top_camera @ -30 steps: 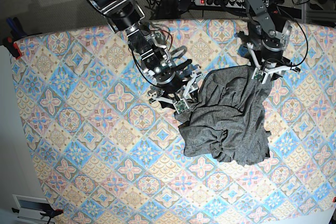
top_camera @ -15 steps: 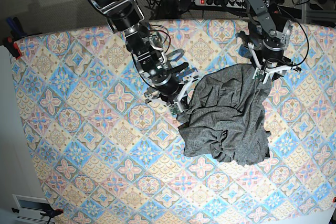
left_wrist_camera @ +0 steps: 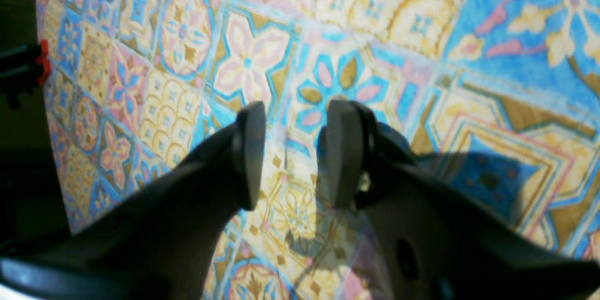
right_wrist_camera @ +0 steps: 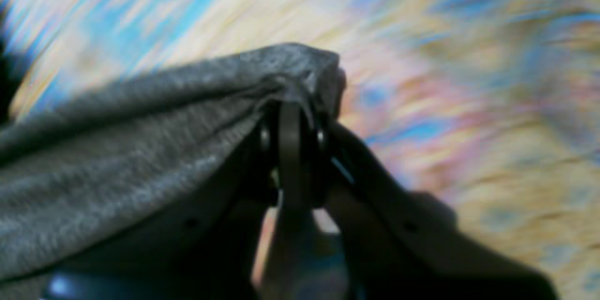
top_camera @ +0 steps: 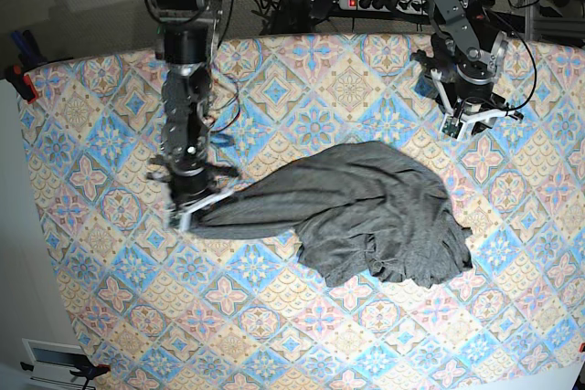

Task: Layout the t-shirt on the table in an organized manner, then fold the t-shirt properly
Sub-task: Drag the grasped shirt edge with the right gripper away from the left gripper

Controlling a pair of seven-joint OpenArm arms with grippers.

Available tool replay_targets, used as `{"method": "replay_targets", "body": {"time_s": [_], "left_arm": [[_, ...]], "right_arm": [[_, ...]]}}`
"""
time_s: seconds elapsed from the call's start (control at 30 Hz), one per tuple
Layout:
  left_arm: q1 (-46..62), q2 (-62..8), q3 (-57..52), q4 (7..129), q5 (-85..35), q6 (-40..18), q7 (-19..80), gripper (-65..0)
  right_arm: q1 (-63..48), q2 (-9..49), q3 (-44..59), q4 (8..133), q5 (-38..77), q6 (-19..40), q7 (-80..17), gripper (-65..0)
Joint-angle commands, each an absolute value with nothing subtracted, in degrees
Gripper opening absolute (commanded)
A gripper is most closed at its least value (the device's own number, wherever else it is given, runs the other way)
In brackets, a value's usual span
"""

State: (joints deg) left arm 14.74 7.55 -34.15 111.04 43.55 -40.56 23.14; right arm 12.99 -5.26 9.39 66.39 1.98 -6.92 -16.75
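Between right fingers [right_wrist_camera: 290, 117], t-shirt [right_wrist_camera: 117, 150] edge.

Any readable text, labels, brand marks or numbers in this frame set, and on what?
None can be read.
t-shirt: plain grey, no print or label showing.
table cloth: floral tile pattern only, no lettering.
right hand and left hand: no legible markings.
Power strip behind the table: any marking too small to read.

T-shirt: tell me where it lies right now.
In the base view the t-shirt lies right of the table's centre, one end stretched leftward, pinched in the right gripper; the left gripper is off it.
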Motion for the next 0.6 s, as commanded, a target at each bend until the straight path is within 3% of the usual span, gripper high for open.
{"method": "replay_targets", "body": {"time_s": [0.0,0.17,0.4,0.57], "left_arm": [[14.64,7.96,-34.15,112.04,43.21,-40.0,22.37,-44.7],[14.64,9.0,-34.15,112.13,43.3,-40.0,22.29,-44.7],[14.64,9.0,-34.15,112.13,43.3,-40.0,22.2,-44.7],[14.64,9.0,-34.15,112.13,43.3,-40.0,22.2,-44.3]], "right_arm": [[15.08,-5.23,10.68,67.74,2.07,-8.4,-15.08,-65.0],[15.43,-3.12,12.7,67.65,2.07,-14.37,-14.73,-65.0],[15.34,0.92,12.79,68.79,2.42,-27.21,-14.64,-65.0],[15.25,1.01,12.44,72.22,2.51,-27.65,-16.31,-64.4]]}}
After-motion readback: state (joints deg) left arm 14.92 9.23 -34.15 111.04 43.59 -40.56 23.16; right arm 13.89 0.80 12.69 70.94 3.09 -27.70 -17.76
